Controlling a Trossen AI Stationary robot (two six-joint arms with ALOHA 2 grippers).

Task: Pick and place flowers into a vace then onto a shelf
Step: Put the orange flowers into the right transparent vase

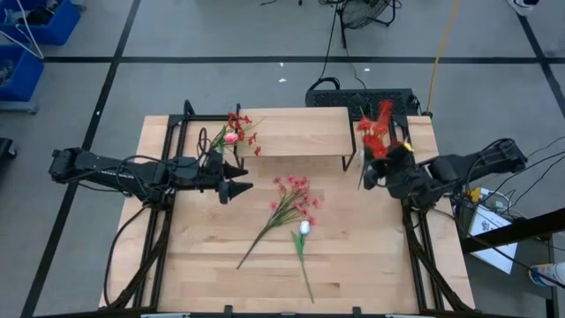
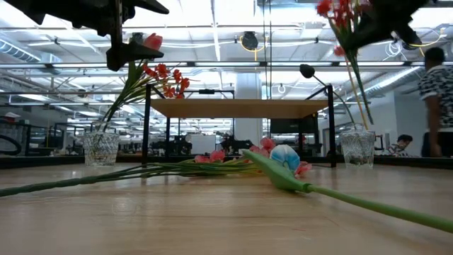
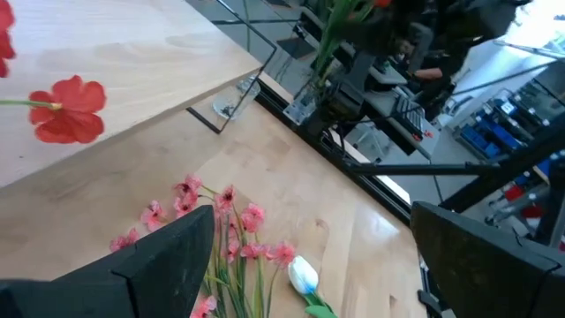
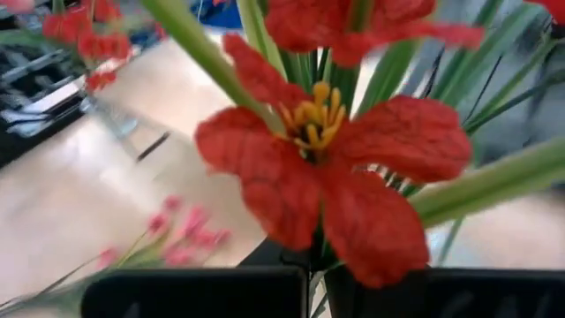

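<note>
At the right end of the shelf [image 1: 291,131], the right tool [image 1: 378,170] is clamped tight on a bunch of red flowers [image 1: 375,132], whose stems hang free above a glass vase [image 2: 357,149] on the surface [image 1: 212,256]. Two risks stand out: the thin stems could slide through the grip, or a push at a slant could tip the vase. That arm comes in high from the right edge, its wrist turned toward the shelf. The left tool [image 1: 238,181] hangs empty, jaws wide, just beside the other vase [image 2: 100,147] with its red and pink flowers [image 1: 234,131]; its arm lies stretched across from the left. A pink spray [image 1: 287,205] and a white tulip [image 1: 304,228] lie loose between them.
</note>
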